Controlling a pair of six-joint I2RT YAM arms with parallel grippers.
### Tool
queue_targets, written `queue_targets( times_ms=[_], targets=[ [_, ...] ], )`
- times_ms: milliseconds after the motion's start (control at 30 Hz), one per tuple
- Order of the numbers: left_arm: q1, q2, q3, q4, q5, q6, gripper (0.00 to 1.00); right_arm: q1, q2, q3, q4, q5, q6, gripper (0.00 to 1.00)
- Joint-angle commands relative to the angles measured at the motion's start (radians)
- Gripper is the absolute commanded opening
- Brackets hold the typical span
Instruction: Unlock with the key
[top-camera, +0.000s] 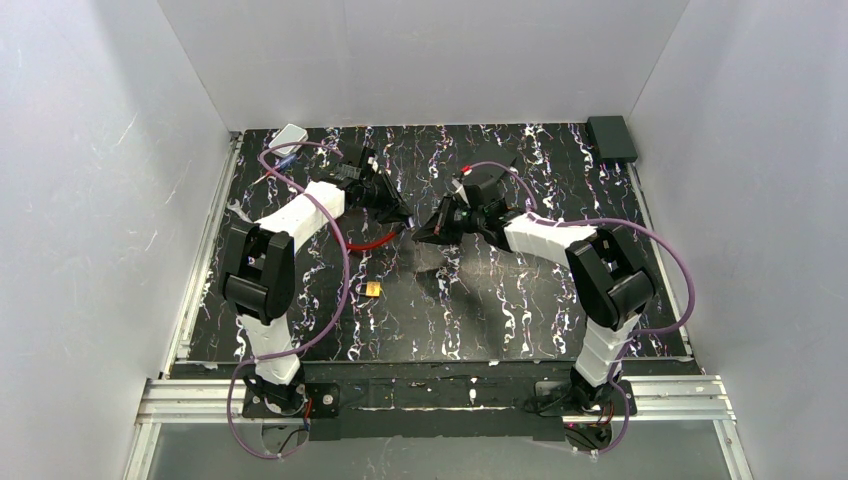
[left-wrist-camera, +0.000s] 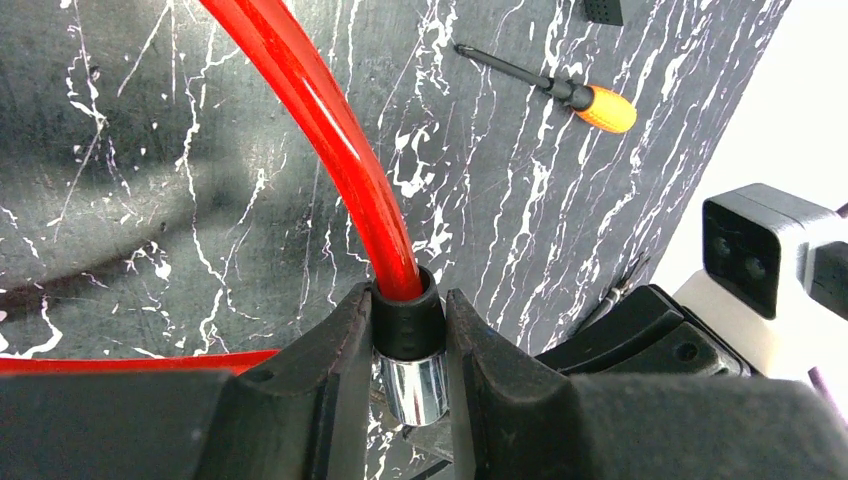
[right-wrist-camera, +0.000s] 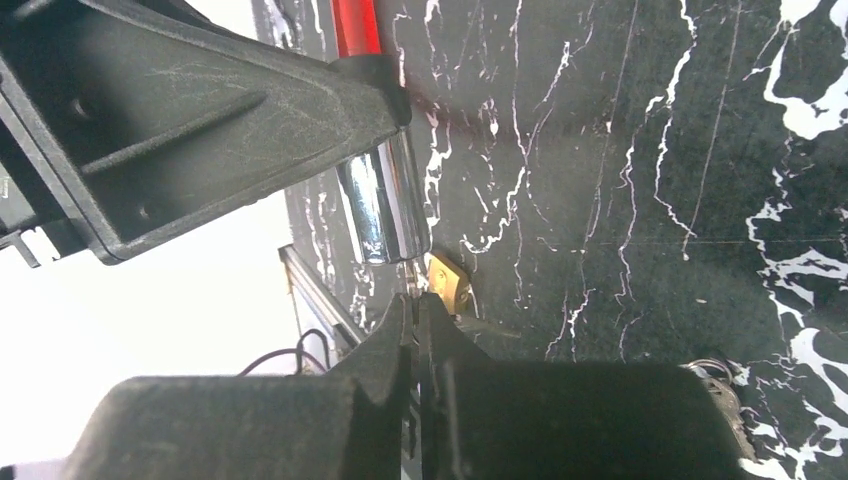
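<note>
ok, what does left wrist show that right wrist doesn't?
Left wrist only: the black-shafted screwdriver with an orange handle. Right wrist only: the small brass padlock. Both: the red cable lock with black collar and chrome end, clamped in the left gripper, and the right gripper shut on the tiny silvery key.

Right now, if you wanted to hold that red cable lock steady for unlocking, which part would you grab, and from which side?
The black collar where the red cable ends, pinched across its sides as the left gripper does. It is short, round and looks stiff, unlike the bendy cable, and this leaves the chrome barrel end free for the key in the right gripper.
</note>
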Motion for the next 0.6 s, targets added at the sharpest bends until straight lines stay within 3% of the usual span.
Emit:
queue_targets(
  times_ms=[0, 100, 233, 300, 567],
  targets=[
    [-0.047, -0.071, -0.019, -0.133, 0.114, 0.031, 0.0, -0.087, 0.0, -0.014, 0.322, 0.026, 0.121, 0.01],
    [-0.049, -0.073, -0.019, -0.133, 0.114, 0.032, 0.0, -0.102, -0.002, -0.001, 0.315, -0.002, 0.096, 0.01],
    [-0.054, -0.08, -0.017, -0.134, 0.112, 0.037, 0.0, -0.071, -0.05, 0.138, -0.025, 0.162, -0.211, 0.01],
    [-0.058, -0.083, -0.017, -0.133, 0.114, 0.035, 0.0, -0.057, -0.075, 0.166, -0.114, 0.232, -0.283, 0.01],
    [-0.069, -0.08, -0.024, -0.132, 0.117, 0.03, 0.0, -0.094, -0.065, 0.105, -0.015, 0.14, -0.18, 0.01]
  ],
)
